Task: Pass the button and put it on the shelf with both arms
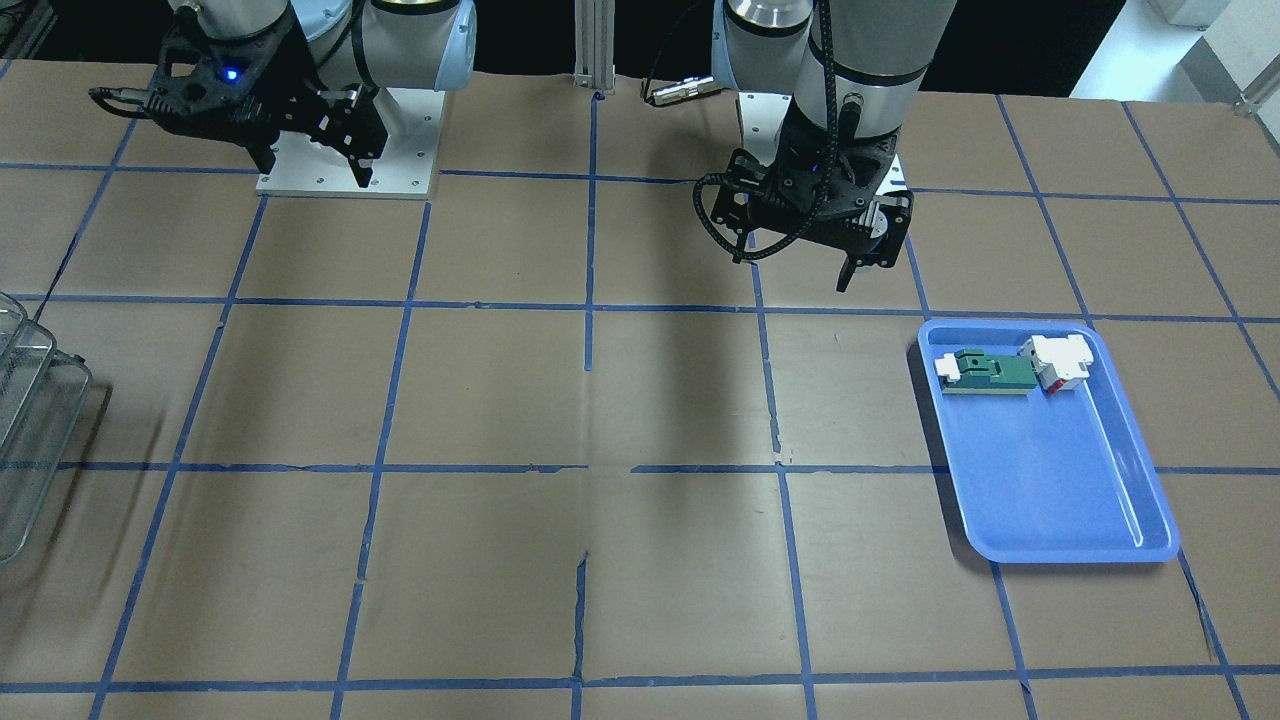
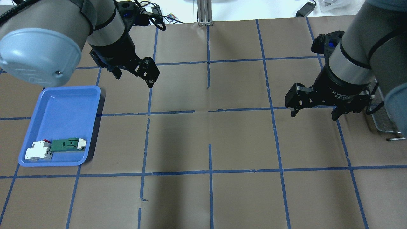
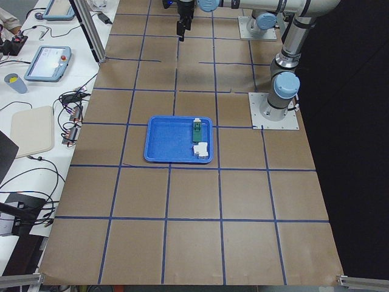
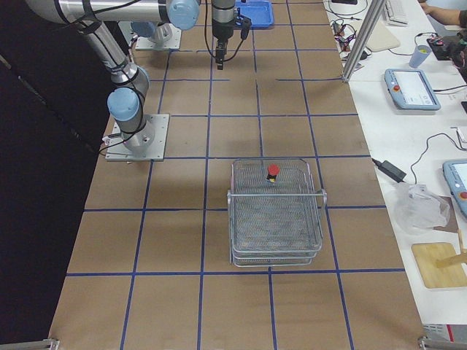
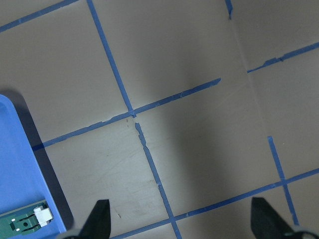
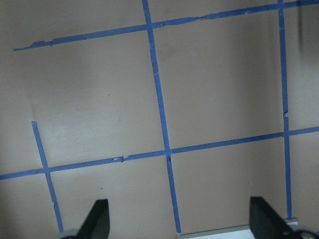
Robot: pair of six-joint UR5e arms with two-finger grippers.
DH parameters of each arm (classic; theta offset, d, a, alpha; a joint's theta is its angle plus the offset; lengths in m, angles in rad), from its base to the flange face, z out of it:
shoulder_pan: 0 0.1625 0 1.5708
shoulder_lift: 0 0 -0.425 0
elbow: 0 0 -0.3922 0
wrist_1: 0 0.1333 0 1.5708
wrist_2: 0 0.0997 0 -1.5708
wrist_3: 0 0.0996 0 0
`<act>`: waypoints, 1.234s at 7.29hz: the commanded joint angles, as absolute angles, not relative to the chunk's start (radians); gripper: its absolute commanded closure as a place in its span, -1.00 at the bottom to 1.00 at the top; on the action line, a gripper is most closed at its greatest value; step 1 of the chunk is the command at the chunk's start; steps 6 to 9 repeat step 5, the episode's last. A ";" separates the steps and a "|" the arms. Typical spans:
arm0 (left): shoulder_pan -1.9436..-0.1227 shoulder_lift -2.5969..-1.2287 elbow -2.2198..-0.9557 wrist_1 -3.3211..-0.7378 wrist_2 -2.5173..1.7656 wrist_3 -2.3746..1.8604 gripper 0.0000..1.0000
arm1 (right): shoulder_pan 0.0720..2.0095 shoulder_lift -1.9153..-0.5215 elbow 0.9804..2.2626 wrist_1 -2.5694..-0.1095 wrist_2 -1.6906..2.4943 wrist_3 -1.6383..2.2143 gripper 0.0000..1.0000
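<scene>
1. The button (image 4: 273, 172) is seen in the exterior right view, just above the middle of the frame. It rests on the top tier of the shelf (image 4: 277, 222), near that tier's upper rim, with its red cap showing above its dark body.
2. The shelf is set on the worktop (image 4: 175, 240), well apart from the button-free pincers. Only a corner of it is caught at the left edge of the front-facing view. A part of it is seen at the right edge of the overhead view, partly covered by the right arm.
3. The left pincer (image 2: 133, 79) is held spread wide and empty above the worktop, in the upper left of the overhead view. In the left wrist view, only the worktop and its blue tape lines (image 5: 144, 144) are seen between the fingertips.
4. The right pincer (image 2: 314, 114) is likewise held apart with nothing in it, at the right of the overhead view, near the shelf. In its wrist view, only bare worktop is found between the fingertips.
5. A blue tray (image 2: 63, 105) is laid at the lower left of the overhead view, below and to the left of the left pincer.
6. In the tray's lower end, a green-and-white block (image 2: 68, 144) and a white-and-red block (image 2: 38, 151) are laid side by side, touching.
</scene>
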State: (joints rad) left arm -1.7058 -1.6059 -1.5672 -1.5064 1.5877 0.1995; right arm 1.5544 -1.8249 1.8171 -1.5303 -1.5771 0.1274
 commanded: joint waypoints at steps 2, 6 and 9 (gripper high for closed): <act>-1.706 -1.606 -1.569 -1.506 1.589 0.199 -1.00 | 1.559 -1.835 1.824 -1.532 -1.548 0.141 -1.00; -1.706 -1.605 -1.572 -1.506 1.589 0.201 -1.00 | 1.557 -1.835 1.824 -1.531 -1.560 0.141 -1.00; -1.706 -1.605 -1.572 -1.506 1.589 0.201 -1.00 | 1.557 -1.835 1.824 -1.531 -1.560 0.141 -1.00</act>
